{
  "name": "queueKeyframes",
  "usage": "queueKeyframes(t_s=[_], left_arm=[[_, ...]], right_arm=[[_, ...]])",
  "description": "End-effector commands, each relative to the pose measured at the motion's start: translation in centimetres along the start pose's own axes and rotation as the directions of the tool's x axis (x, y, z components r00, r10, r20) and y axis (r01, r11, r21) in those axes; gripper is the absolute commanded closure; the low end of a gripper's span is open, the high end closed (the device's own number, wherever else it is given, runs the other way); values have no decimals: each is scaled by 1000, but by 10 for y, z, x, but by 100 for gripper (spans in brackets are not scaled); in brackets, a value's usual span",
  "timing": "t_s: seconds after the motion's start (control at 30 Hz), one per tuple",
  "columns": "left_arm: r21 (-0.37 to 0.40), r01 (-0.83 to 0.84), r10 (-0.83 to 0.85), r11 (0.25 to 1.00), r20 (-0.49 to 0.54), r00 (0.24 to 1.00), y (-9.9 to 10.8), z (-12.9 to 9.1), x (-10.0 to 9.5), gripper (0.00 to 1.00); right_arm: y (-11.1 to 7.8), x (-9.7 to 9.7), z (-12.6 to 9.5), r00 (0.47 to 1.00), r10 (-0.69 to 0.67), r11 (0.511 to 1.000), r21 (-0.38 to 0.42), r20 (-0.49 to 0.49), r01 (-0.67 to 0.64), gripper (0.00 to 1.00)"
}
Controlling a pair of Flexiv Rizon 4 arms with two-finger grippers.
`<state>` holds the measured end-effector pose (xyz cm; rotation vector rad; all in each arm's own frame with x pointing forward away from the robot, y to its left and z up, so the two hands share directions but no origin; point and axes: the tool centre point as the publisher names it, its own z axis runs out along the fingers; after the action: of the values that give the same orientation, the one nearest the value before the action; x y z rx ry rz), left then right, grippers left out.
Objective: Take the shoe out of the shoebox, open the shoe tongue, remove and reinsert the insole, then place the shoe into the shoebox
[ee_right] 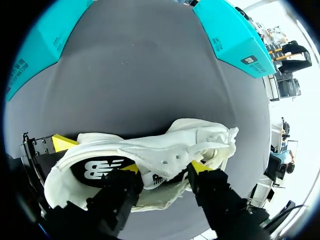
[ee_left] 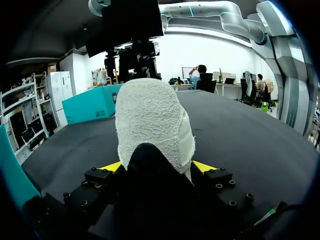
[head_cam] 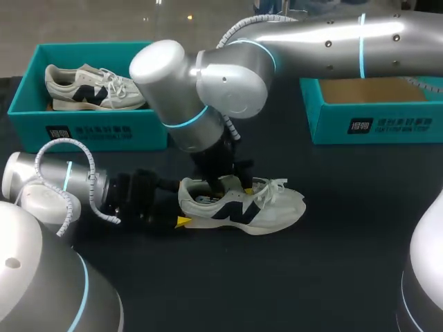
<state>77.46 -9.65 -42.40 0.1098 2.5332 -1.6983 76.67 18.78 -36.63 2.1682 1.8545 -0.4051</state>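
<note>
Heel of the white-and-navy fabric sneaker (head_cam: 242,207), lying on the black table (head_cam: 332,277) with its toe toward three o'clock, sits clamped in the left gripper (ee_left: 157,166). The right gripper (ee_right: 165,168) is down in the sneaker's opening; I cannot tell its grasp.

Bright overhead light streaks glare along the right arm (head_cam: 346,31), while the black table (head_cam: 332,263) reads dim.
</note>
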Motion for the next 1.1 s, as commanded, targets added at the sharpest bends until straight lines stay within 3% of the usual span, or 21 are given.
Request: queueKeyframes(t_s=[0.03,0.4,0.57,0.63,0.77,0.9,1.03,1.07,1.1], left_arm=[[-4,-1,1,1000,0,1000,1,1,1,100],[-4,-1,1,1000,0,1000,1,1,1,100],[-4,-1,1,1000,0,1000,1,1,1,100],[-4,-1,1,1000,0,1000,1,1,1,100],[-4,-1,1,1000,0,1000,1,1,1,100],[-4,-1,1,1000,0,1000,1,1,1,100],[-4,-1,1,1000,0,1000,1,1,1,100],[-4,-1,1,1000,0,1000,1,1,1,100],[-4,-1,1,1000,0,1000,1,1,1,100]], right_arm=[[-4,-19,-11,999,35,999,-14,-13,-35,100],[-7,-61,-30,992,124,992,-12,7,-124,100],[-9,-64,-33,992,127,992,-1,0,-127,100],[-10,-60,-36,993,122,993,2,-6,-122,87],[-12,-52,-43,994,107,994,1,-5,-107,73],[-17,-46,-48,995,103,995,-1,-5,-103,67],[-19,-43,-48,995,97,995,-1,-11,-97,68],[-19,-42,-47,995,96,995,2,-14,-96,73],[-19,-42,-46,995,97,995,3,-16,-97,86]])
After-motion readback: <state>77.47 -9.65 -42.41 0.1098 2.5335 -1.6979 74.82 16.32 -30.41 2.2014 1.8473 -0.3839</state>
